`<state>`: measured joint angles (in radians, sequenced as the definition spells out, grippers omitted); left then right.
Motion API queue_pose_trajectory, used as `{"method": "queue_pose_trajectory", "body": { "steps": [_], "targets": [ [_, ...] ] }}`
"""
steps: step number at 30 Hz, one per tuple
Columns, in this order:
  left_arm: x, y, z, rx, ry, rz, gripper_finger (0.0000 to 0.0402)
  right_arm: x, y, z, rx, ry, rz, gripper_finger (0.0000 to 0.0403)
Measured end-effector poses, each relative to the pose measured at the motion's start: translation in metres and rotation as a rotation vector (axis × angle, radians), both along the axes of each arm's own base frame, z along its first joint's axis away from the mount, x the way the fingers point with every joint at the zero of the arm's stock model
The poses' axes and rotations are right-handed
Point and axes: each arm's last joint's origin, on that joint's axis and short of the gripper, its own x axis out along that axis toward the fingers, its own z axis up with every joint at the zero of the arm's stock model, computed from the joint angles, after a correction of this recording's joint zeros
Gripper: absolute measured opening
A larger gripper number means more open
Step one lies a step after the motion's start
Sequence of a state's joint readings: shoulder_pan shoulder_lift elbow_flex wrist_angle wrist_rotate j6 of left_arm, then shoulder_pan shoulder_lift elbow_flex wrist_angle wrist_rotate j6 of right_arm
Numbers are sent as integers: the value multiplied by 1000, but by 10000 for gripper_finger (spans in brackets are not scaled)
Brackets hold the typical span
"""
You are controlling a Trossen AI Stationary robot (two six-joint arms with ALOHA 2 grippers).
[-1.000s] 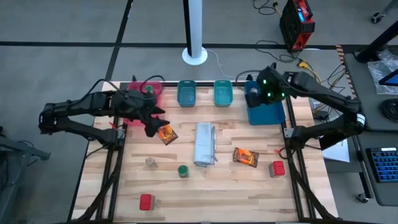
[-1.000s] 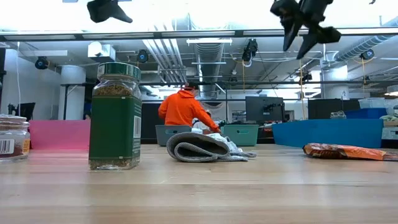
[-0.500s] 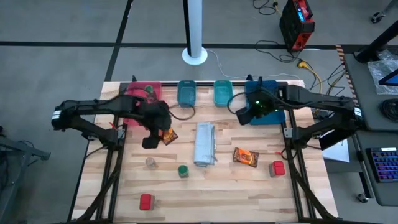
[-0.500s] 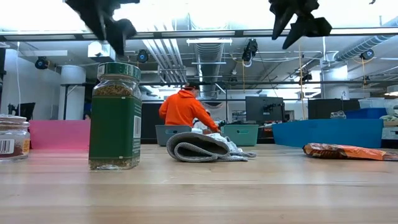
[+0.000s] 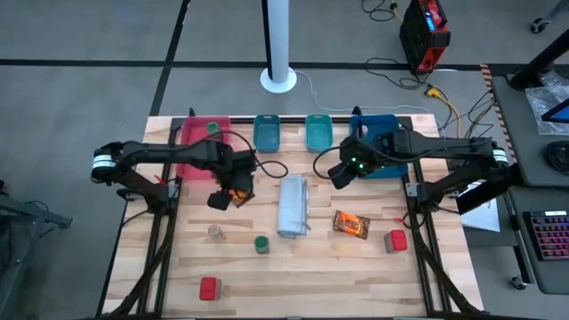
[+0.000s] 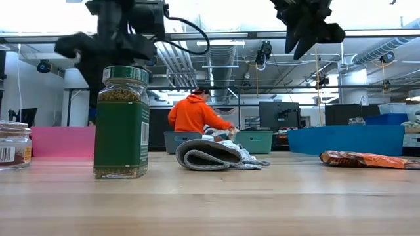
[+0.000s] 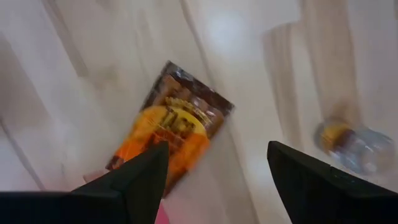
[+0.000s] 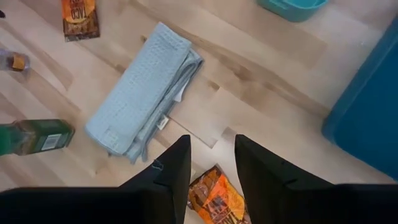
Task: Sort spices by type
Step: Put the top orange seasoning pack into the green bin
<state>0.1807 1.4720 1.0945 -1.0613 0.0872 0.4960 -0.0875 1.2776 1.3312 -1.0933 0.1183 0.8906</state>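
Left end effector (image 7: 214,171), fingers wide, hovers directly above orange-red packet (image 7: 169,132); packet's long axis diagonal; right end effector (image 8: 211,163) farther, mostly closed.

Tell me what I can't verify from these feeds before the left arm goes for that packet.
- Left packet: in the high view the left gripper covers it; the left wrist view is blurred, so the print is unreadable.
- Right packet: the right wrist view's lower edge and the right gripper cut it off.
- Pale-lidded jar: the low view's left edge crops it.
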Motion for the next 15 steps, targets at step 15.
{"method": "queue_pose_trajectory", "body": {
  "steps": [15],
  "targets": [
    [11,23,-32,85,-50,-61,244,-4,-2,4,-89,-10,-43,112]
  ]
}}
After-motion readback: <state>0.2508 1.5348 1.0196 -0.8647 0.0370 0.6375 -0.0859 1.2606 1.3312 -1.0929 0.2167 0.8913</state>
